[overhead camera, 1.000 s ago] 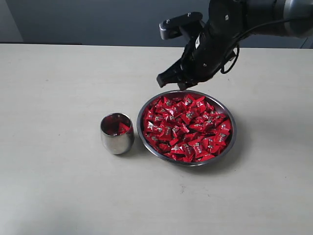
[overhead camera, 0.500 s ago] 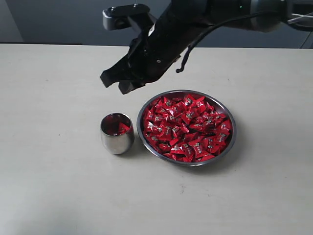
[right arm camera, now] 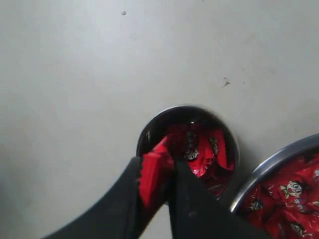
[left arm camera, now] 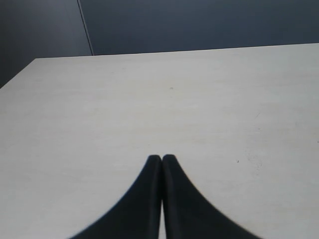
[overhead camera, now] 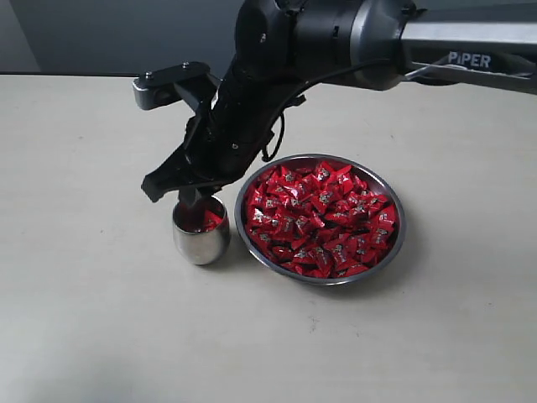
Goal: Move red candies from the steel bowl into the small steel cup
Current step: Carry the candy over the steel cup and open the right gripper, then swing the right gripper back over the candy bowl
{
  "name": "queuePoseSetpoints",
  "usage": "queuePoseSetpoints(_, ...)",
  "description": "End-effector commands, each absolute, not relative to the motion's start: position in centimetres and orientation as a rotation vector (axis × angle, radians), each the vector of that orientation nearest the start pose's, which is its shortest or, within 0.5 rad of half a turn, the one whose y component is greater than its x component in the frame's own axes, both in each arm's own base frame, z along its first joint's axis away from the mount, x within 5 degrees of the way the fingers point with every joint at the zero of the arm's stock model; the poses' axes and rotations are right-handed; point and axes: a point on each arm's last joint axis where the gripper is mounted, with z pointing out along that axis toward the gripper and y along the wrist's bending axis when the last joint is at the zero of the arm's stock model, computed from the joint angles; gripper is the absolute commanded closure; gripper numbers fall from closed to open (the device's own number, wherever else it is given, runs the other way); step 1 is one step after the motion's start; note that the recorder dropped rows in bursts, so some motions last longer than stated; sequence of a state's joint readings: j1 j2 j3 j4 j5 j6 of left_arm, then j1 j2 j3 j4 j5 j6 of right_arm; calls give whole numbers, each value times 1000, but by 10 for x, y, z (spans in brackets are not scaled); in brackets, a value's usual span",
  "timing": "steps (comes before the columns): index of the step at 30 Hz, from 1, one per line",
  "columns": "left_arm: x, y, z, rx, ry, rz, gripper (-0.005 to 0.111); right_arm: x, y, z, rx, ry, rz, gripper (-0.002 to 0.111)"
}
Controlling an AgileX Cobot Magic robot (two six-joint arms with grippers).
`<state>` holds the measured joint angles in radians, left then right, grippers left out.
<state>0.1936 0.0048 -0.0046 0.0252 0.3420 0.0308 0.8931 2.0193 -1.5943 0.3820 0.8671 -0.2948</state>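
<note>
As it stretches in from the right over the pale beige surface, the black right arm, lettered "PIPER", bends down past the wide shiny steel bowl heaped with red wrapped candies. Its jaws grip one red candy just over the small polished steel cup beside the bowl, which holds a few more. The left jaws are pressed together above bare surface.

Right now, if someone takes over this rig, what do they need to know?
Left gripper: jaws shut, empty.
Right gripper: jaws shut on one red candy, just above the small steel cup.
Done: a few candies already lie in the cup.
Left: drop this one in, then carry on. The steel bowl beside the cup is full of red candies.
</note>
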Motion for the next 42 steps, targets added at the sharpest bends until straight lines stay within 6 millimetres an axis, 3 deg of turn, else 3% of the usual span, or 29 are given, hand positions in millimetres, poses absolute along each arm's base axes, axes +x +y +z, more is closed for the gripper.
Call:
queuePoseSetpoints(1, 53, 11, 183, -126, 1817, 179, 106, 254, 357, 216, -1365, 2467, 586, 109)
queuePoseSetpoints(10, 53, 11, 183, -126, 1817, 179, 106, 260, 360, 191, -1397, 2490, 518, 109)
queuePoseSetpoints(18, 53, 11, 183, -126, 1817, 179, 106, 262, 362, 190, -1369, 2474, 529, 107)
queuePoseSetpoints(19, 53, 11, 183, -126, 1817, 179, 106, 262, 362, 190, -1369, 2474, 529, 105)
queuePoseSetpoints(22, 53, 11, 183, -126, 1817, 179, 106, 262, 362, 190, -1370, 2475, 529, 72)
queuePoseSetpoints(24, 53, 11, 183, -126, 1817, 179, 106, 262, 362, 190, -1370, 2475, 529, 65)
queuePoseSetpoints(27, 53, 11, 183, -126, 1817, 179, 106, 262, 362, 191, -1369, 2477, 529, 69)
queuePoseSetpoints(29, 53, 11, 183, -126, 1817, 179, 106, 261, 361, 196, -1371, 2472, 533, 69)
queuePoseSetpoints(36, 53, 11, 183, -126, 1817, 179, 106, 265, 343, 251, -1298, 2313, 382, 69)
queuePoseSetpoints(39, 53, 11, 183, -126, 1817, 179, 106, 279, 320, 265, -1209, 2316, 127, 69)
queuePoseSetpoints(42, 53, 11, 183, -126, 1817, 179, 106, 301, 283, 275, -1053, 2384, 83, 69)
